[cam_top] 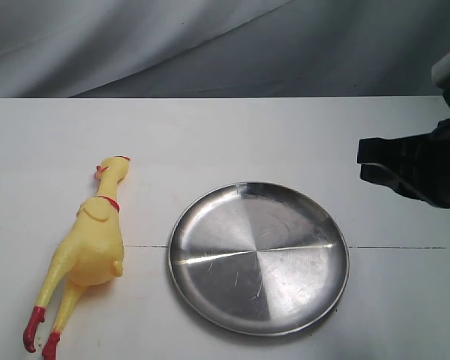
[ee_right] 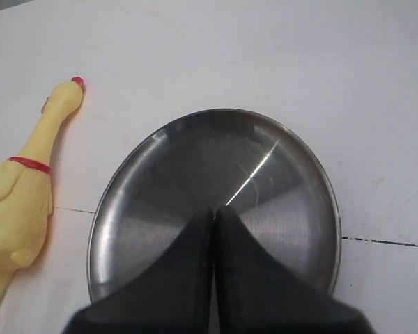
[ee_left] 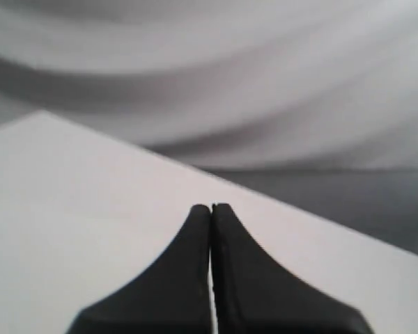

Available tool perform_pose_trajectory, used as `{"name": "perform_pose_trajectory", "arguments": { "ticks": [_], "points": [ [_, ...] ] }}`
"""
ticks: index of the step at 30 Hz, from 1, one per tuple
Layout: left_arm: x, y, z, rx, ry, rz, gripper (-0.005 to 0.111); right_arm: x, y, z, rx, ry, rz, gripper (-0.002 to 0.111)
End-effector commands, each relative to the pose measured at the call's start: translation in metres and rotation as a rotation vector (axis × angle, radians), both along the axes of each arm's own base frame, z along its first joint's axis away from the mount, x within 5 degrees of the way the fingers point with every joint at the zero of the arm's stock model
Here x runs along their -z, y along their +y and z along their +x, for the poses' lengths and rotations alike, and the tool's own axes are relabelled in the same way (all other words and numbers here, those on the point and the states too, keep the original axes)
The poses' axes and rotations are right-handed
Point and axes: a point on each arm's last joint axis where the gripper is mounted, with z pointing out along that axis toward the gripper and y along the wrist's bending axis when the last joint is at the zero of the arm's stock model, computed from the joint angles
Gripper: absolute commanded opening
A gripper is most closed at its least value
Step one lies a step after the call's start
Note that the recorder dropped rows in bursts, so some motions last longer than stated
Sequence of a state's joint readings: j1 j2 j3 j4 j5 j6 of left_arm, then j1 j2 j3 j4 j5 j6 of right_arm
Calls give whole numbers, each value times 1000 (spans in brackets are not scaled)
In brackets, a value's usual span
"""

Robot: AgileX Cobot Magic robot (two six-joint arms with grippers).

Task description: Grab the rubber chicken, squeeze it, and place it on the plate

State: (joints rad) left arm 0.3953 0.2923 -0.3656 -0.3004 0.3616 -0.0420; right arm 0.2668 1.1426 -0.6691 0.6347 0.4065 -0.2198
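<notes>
The yellow rubber chicken [cam_top: 90,247] lies flat on the white table at the left, red comb toward the back and red feet toward the front edge. The wrist view of the right arm also shows the rubber chicken [ee_right: 17,209], lying beside the plate. To its right, apart from it, the steel plate [cam_top: 259,259] rests with nothing on it. My right gripper [cam_top: 361,163] hovers at the right, beyond the plate's rim; its black jaws are shut and hold nothing. From the wrist, the right gripper [ee_right: 214,211] points over the plate [ee_right: 167,167]. My left gripper [ee_left: 210,207] is shut over bare table, and the exterior view does not show it.
The white table [cam_top: 210,135] has a thin dark seam line [cam_top: 397,247] running across it under the plate. A grey draped cloth [cam_top: 210,45] hangs behind the table's far edge.
</notes>
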Motion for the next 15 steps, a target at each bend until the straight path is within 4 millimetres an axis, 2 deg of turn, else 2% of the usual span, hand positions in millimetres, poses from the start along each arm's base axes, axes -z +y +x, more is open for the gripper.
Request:
{"name": "perform_pose_trajectory", "arguments": {
  "ticks": [1,6,15],
  "points": [
    [9,-3,24,93,234,-253,0,-2,1,0,-11,-4,-1,0],
    [20,-4,42,127,344,-425,0,-1,2,-1,-32,10,-9,0],
    [21,-2,52,118,312,-527,0,0,2,-2,-37,12,-15,0]
  ]
}}
